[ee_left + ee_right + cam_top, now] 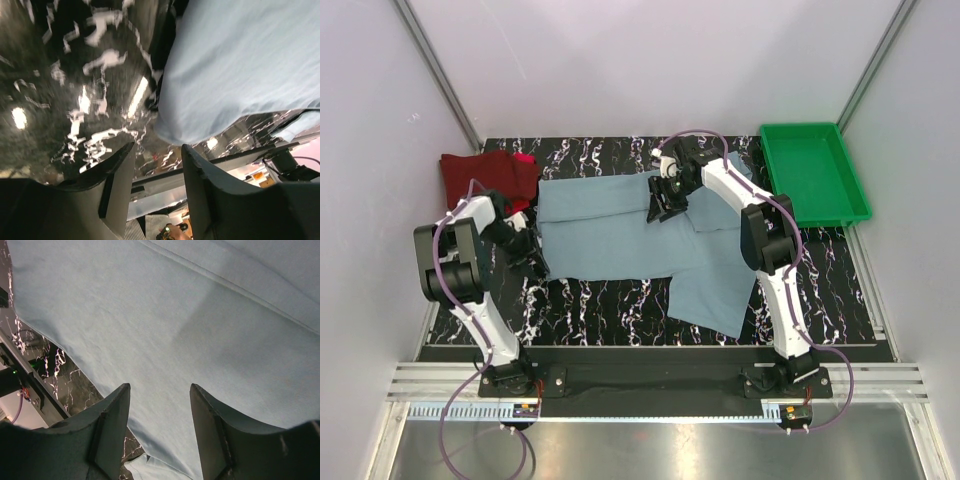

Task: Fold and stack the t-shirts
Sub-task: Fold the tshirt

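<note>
The grey-blue t-shirt (pixel 620 235) lies spread flat across the middle of the black marbled table, one sleeve reaching toward the near right. A maroon t-shirt (pixel 472 176) lies folded at the back left, with a red t-shirt (pixel 525 160) against its right side. My left gripper (pixel 533 256) is low at the grey-blue shirt's left edge. In the left wrist view the left gripper (pixel 157 147) is open and empty, the shirt's corner (pixel 225 75) just beyond its tips. My right gripper (pixel 665 203) hovers over the shirt's upper middle. Its own view shows the right gripper (pixel 160 387) open above the cloth (pixel 200 315), gripping nothing.
A green plastic tray (pixel 850 190) stands at the back right, beside the shirt's far right corner. White walls close in the table on three sides. Bare marbled table (pixel 590 300) shows near the front, left of the hanging sleeve.
</note>
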You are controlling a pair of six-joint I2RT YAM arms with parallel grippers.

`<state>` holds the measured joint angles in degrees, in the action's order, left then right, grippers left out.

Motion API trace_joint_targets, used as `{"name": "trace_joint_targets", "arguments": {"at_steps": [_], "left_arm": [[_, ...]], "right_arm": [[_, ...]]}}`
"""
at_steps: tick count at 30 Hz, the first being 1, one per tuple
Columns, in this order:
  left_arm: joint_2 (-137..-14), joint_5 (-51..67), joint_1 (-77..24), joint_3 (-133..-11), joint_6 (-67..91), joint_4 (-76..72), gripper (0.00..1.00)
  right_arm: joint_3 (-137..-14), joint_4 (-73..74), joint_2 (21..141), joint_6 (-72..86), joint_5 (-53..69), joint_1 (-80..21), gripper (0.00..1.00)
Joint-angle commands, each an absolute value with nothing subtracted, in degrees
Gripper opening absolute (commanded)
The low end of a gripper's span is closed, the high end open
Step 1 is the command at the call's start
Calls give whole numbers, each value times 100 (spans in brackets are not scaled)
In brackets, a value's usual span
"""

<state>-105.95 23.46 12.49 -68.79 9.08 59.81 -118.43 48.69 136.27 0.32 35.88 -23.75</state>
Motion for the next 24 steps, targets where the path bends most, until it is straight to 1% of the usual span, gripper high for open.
{"name": "trace_joint_targets", "arguments": {"at_steps": [1, 4, 14, 18, 19, 21, 24], "left_arm": [[-10696, 2302, 1257, -7277, 923, 5915, 46], [-10749, 2381, 1257, -7304, 967, 5863, 44], [-10916, 2575, 1239, -7181, 1037, 5819, 43], [-11083, 2698, 1169, -7329, 1037, 5766, 31], [-11144, 2759, 1143, -7365, 1037, 5757, 26], [-11188, 2786, 1143, -7470, 1046, 5757, 21], [-11241, 2821, 1142, -7515, 1055, 5748, 18]], "right_arm": [[-11918, 4746, 13474, 26, 3472, -2452, 59], [-11918, 4737, 13482, 26, 3463, -2461, 59], [-11936, 4720, 13509, 35, 3419, -2461, 59], [-11892, 4720, 13500, -158, 3262, -2470, 59], [-11848, 4720, 13509, -176, 3217, -2461, 59], [-11804, 4720, 13517, -219, 3086, -2461, 59], [-11733, 4702, 13526, -255, 3067, -2461, 59]]}}
